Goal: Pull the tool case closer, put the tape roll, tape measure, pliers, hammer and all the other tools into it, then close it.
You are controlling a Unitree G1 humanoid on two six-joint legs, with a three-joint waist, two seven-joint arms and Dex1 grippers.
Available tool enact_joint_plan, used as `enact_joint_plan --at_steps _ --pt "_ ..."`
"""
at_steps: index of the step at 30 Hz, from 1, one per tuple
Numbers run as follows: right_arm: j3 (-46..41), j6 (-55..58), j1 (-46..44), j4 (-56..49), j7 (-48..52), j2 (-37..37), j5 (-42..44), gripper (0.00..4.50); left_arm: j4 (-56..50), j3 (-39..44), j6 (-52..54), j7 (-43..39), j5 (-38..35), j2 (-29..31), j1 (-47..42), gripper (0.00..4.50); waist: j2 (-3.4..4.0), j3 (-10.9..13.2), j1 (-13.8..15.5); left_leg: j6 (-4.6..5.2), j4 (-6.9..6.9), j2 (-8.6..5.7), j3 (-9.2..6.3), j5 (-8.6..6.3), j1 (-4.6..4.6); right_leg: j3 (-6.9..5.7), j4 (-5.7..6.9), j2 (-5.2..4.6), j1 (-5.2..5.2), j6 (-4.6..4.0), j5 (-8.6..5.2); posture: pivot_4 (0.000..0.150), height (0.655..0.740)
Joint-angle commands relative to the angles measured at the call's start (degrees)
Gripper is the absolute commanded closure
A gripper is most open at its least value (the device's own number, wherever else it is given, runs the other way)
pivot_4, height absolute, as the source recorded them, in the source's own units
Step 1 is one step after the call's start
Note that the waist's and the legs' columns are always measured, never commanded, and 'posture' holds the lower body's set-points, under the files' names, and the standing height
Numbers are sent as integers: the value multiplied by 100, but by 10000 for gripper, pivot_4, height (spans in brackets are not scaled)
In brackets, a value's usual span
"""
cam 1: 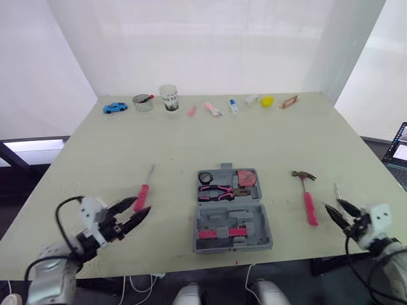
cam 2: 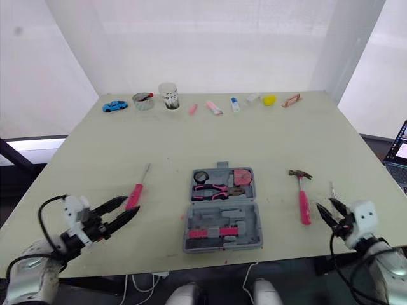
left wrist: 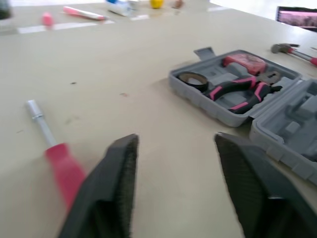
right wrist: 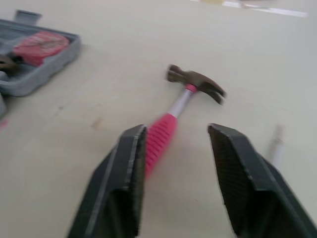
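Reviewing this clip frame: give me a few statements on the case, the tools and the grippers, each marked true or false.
1. The tool case lies open on the table. True.
2. The hammer is already inside the case. False: it lies on the table, to the right of the case.
3. The pliers lie in the case. True.
4. The left gripper is shut on the screwdriver. False: it is open and holds nothing; the screwdriver lies on the table by it.
5. The right gripper is open and holds nothing. True.
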Motion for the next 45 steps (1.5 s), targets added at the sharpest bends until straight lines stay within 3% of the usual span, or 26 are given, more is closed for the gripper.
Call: enact_joint_plan --at_steps 1,3,4,15,25,29,45 --pt "-577 20 450 -325 -111 -11 329 9319 -232 487 -9 126 -146 116 437 494 0 0 1 0 0 3 -2 0 1 0 -1 -1 0 0 0 1500 7400" --pt "-716 42 642 -374 -135 15 419 1120 -239 603 -23 157 -166 133 618 0 0 0 0 -1 -1 4 -4 0 1 1 -2 -4 -2 5 -4 1500 7400" --pt "-781 33 759 -384 -137 36 450 431 -254 675 -22 174 -188 140 704 0 0 0 1 -1 -4 16 -7 -1 2 2 -5 -6 -3 12 -9 1500 7400" --pt "-960 -9 1163 -405 -308 265 557 431 -515 883 81 274 -379 120 938 0 1 1 -1 -17 -8 21 -1 -10 -12 1 -9 -53 -35 19 -12 1500 7400" --pt "-484 1021 226 -380 -750 -167 211 431 -1042 41 180 -704 -202 846 315 0 2 3 -3 -2 -26 0 9 -2 -17 6 -9 -35 -40 -3 0 1500 7400" --pt "-131 1415 -267 -116 -933 -389 -174 431 -1358 -355 389 -1031 -372 977 -104 0 2 5 -5 0 -26 -14 12 -1 -17 6 -10 -34 -39 -2 1 1500 7400" --pt "123 2885 -2004 1311 -1314 -395 -248 431 -2333 -1239 1538 -2064 -1026 1394 -1475 0 5 15 -20 1 -16 -16 22 1 -25 9 -1 -2 -37 10 7 1500 7400"
